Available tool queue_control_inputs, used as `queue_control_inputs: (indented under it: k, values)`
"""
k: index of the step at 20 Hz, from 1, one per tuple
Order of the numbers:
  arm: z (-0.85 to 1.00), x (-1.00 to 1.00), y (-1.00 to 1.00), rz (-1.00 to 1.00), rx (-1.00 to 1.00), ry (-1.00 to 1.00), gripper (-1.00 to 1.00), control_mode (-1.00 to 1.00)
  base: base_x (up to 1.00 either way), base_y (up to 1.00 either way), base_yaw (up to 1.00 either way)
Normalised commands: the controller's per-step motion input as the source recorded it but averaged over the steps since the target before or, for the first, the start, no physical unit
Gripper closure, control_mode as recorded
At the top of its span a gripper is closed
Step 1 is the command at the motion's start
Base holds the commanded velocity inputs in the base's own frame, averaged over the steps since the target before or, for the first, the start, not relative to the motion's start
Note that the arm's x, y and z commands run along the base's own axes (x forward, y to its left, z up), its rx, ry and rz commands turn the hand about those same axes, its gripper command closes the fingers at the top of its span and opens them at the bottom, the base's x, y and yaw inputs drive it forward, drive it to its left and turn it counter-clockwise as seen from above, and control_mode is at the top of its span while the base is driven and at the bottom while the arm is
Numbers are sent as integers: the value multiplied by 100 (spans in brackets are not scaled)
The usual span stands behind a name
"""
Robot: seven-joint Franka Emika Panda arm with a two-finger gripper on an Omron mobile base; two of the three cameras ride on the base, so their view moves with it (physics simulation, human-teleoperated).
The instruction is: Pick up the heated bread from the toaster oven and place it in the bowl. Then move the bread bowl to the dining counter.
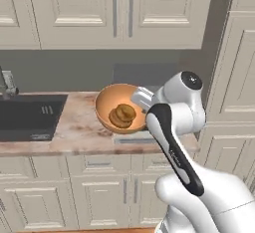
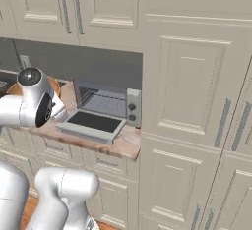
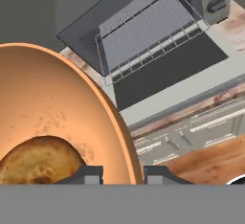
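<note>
The orange-tan bowl (image 1: 107,105) hangs tilted above the counter, left of the toaster oven (image 2: 106,101). My gripper (image 1: 142,99) is shut on its right rim. In the hand view the rim (image 3: 115,122) passes between the gripper's (image 3: 123,175) two fingertips. The golden-brown heated bread (image 1: 125,111) lies inside the bowl, on what looks like a second flat brown piece; its crust (image 3: 40,161) also shows in the hand view. The oven (image 3: 158,31) stands open, its door (image 3: 167,67) dropped flat and its wire rack bare. The dining counter is out of view.
A dark sink (image 1: 27,117) is set in the marbled counter (image 1: 74,132) left of the bowl, with a faucet (image 1: 7,83) behind it. Cream wall cabinets (image 1: 119,8) hang above. A tall cabinet (image 2: 197,101) stands right of the oven.
</note>
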Motion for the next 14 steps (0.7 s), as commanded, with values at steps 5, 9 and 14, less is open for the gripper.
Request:
queue_control_inputs:
  k: [5,9,14]
  values:
    - [0,0,0,0,0,0,100,100,-42,-10,99]
    - [0,0,0,0,0,0,100,100,-3,0,100]
    - [0,0,0,0,0,0,100,100,0,3,100]
